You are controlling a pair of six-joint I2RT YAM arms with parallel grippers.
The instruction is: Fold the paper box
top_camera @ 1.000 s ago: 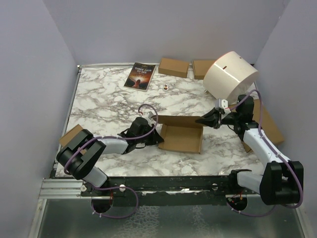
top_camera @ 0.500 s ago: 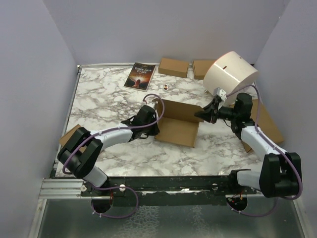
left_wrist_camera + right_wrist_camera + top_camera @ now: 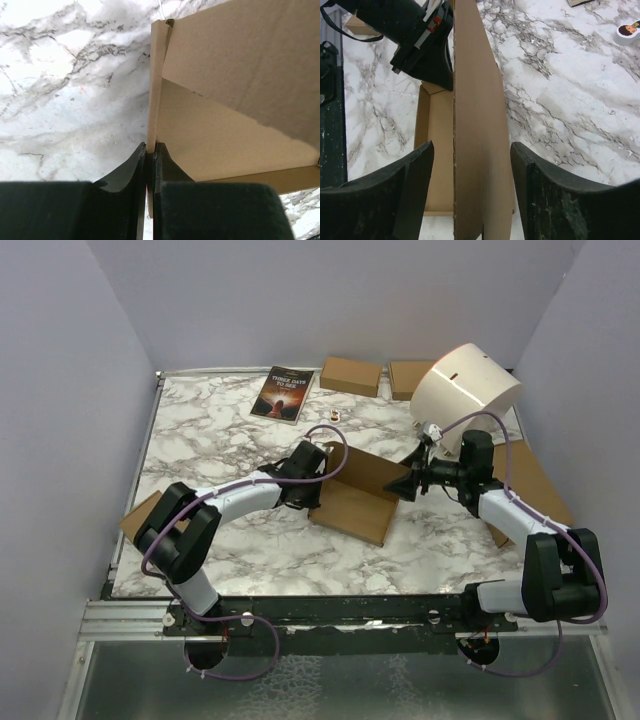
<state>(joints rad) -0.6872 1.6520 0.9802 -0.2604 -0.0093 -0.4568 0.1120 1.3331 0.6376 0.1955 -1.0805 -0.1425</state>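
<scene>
**Box half up at mid-worktop: left clamped on it, right spread wide**

Paper box [image 3: 352,508] sits about mid-worktop, well clear of all 4 edges. The tray part lies flat on the marble worktop [image 3: 220,440]. The lid panel [image 3: 368,470] is raised off the tray's far side and stands near upright.

Left gripper [image 3: 318,492] comes in from the left. In the left wrist view the jaws are pinched tight on the box's thin side wall [image 3: 155,85], with the cardboard edge-on between the 2 fingertips [image 3: 135,165]. It is holding the box.

Right gripper [image 3: 408,483] comes in from the right, at the right end of the lid panel. In the right wrist view the fingers [image 3: 415,185] are spread wide and straddle the panel, 1 each side. There is a clear gap on the tray side. The other finger is just beside the panel, and I can't tell if it touches. Nothing is clamped.

Other items:
- Dark-cover book [image 3: 283,393] at the far edge, left of middle.
- Far-edge brown box [image 3: 350,375], with a second brown box [image 3: 410,378] just beside it.
- White drum [image 3: 465,390] in the far-right corner, tipped over.
- Large flat cardboard [image 3: 545,490] along the right edge, partly under the right arm.
- Left-edge brown box [image 3: 140,515] toward the near-left corner, partly hidden by the left arm.
- Small round white item [image 3: 627,31] between the book and the paper box, with a printed face on it.
</scene>
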